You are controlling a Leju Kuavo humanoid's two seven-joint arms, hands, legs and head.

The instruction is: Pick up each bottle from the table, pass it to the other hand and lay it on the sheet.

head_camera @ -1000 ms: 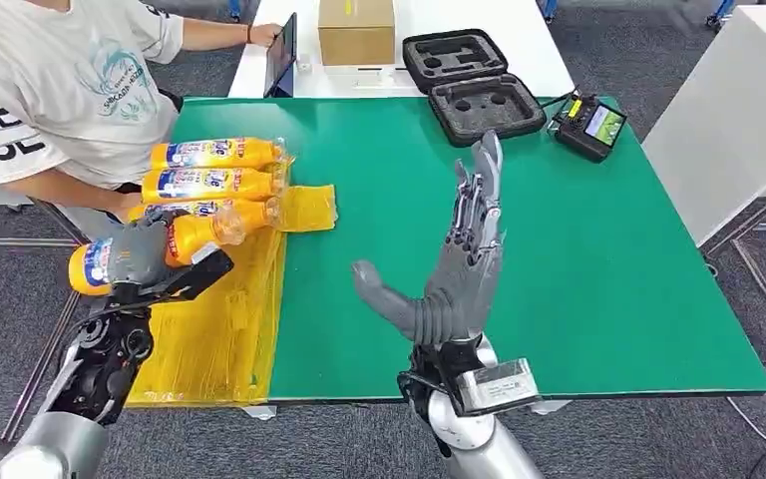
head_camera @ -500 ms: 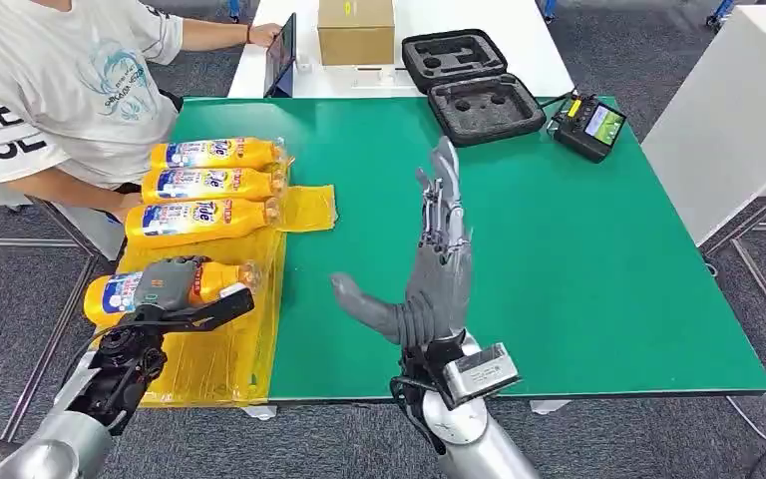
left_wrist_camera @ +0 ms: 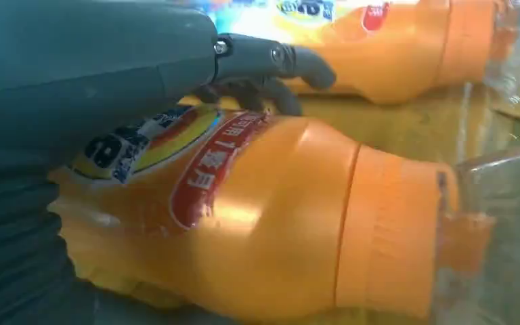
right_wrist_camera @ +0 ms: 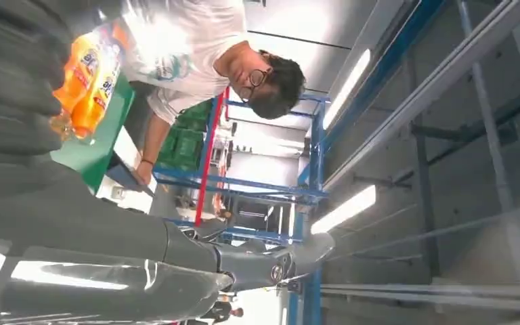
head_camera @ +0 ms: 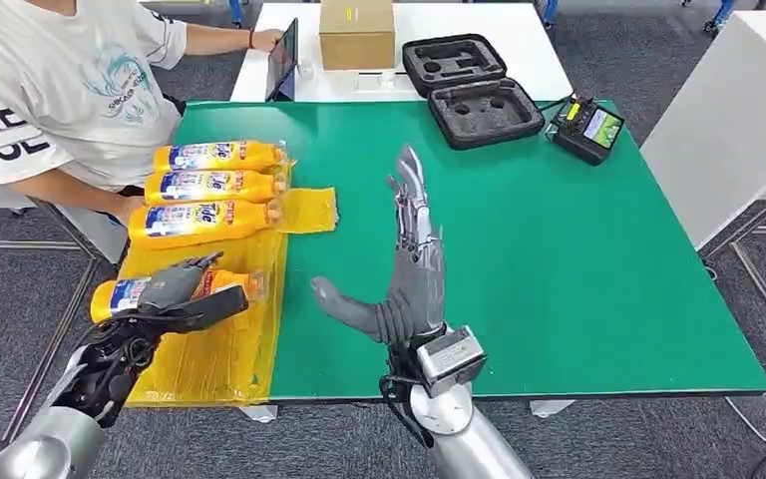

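Head view: left hand (head_camera: 165, 291) releasing bottle (head_camera: 120, 295) lying crosswise, cap rightward; right hand (head_camera: 406, 279) spread, empty.

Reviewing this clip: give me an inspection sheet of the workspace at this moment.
Surface: green table, yellow sheet over its left edge.
Job's things: three bottles lie in a row on the sheet; a fourth bottle lies nearer, under the left hand.
Clutter: open foam case, handheld controller, cardboard box, tablet.
Hands: left hand is releasing the fourth bottle; right hand raised, holding nothing.
Cables: a cord at the handheld controller, wires by the right wrist.
Surroundings: a person sits at the table's left.
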